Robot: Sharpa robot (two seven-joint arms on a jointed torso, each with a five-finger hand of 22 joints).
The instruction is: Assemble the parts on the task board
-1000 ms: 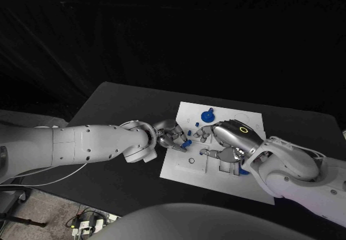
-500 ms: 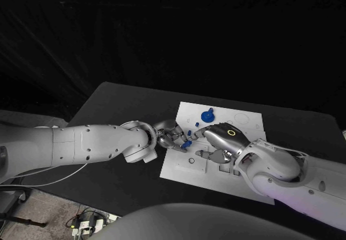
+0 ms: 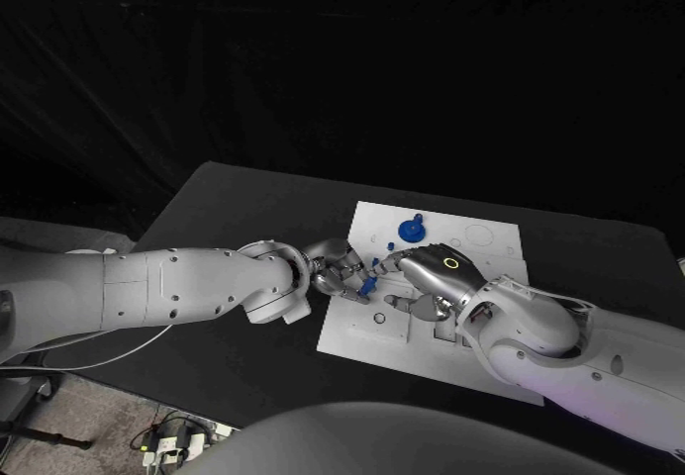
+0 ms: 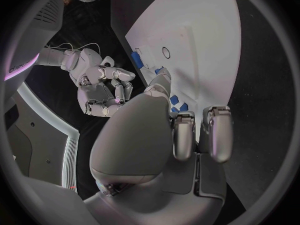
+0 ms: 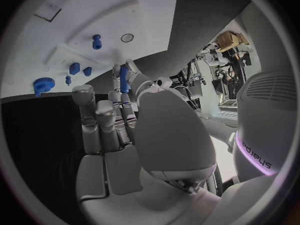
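Over the task board's (image 3: 429, 346) near-left edge, the left hand (image 3: 337, 267) pinches a small blue peg (image 3: 368, 286) in its curled fingertips. Just beside it, the right hand (image 3: 433, 275) hovers over the board, fingers bent; I cannot tell whether it grips anything.

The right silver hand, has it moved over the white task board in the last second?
Yes. The right silver hand has shifted across the white task board toward the left silver hand, away from the board's right side.
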